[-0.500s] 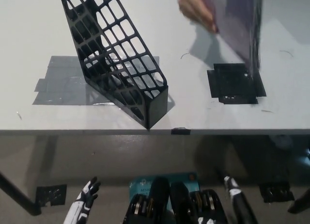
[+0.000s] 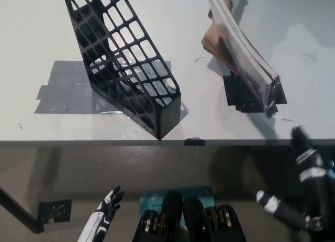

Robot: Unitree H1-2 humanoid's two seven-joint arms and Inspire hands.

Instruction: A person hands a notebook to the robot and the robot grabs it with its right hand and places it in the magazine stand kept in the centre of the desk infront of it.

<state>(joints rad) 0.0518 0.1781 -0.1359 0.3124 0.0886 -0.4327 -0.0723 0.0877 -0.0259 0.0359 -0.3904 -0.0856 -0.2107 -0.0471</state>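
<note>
Rising from below the counter edge, the black right hand [image 2: 309, 163] is now showing at lower right with fingers apart and empty; earlier only a fingertip was visible there. A person's hand [image 2: 217, 40] is lowering the grey, flexible notebook [image 2: 243, 56] flatter and nearer, over the black tape patch [image 2: 246, 98]; handover is judged imminent. Standing unused at centre is the black lattice plastic magazine stand [image 2: 125, 64]. Resting low left, fingers spread, is the white left hand [image 2: 107, 210].
</note>
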